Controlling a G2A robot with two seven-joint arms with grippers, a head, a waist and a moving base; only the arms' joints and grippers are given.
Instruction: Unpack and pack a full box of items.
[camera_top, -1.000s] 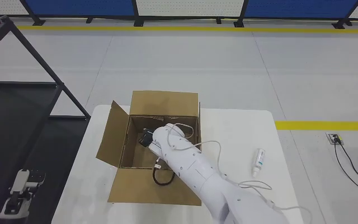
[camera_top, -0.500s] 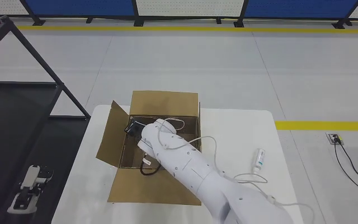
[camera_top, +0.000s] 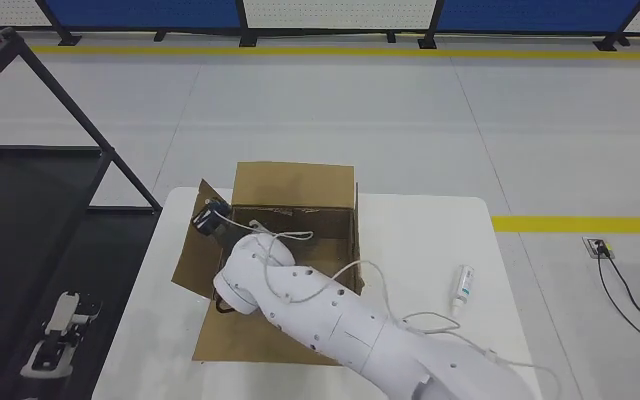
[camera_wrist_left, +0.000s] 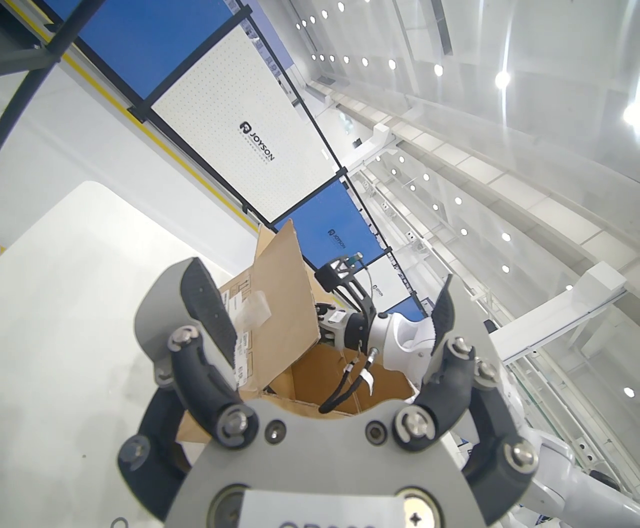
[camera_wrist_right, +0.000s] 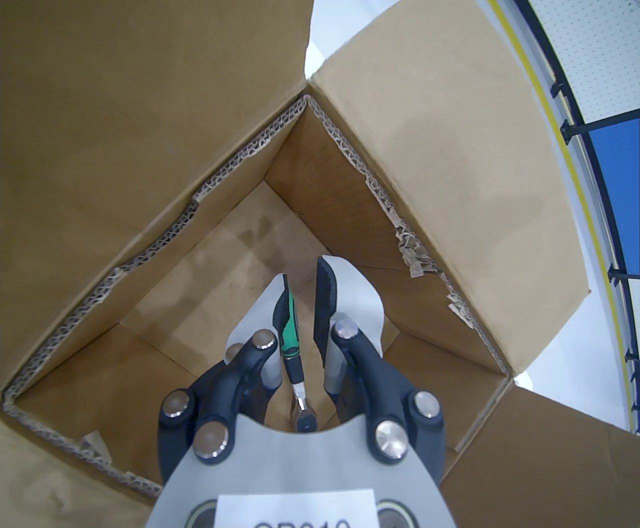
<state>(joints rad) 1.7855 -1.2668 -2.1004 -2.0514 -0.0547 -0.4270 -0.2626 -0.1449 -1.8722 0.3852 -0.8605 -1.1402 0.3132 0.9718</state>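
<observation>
A white, round-cornered table (camera_top: 430, 250) lies under the right claw (camera_top: 207, 219). Well beyond the claw, pale grey glossy floor (camera_top: 330, 110) runs to a yellow painted line (camera_top: 300, 50) and black-framed blue and white pegboard panels (camera_top: 340, 12). A black metal frame (camera_top: 101, 151) stands off to the claw's side. Round white ceiling lamps (camera_wrist_left: 502, 78) shine overhead.

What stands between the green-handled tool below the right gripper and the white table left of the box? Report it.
The brown cardboard box's open left flap: it slopes outward close by the right gripper, whose fingers are part open above the green-handled metal ratchet tool. Beyond it, nothing visible lies on that strip of the white table.
</observation>
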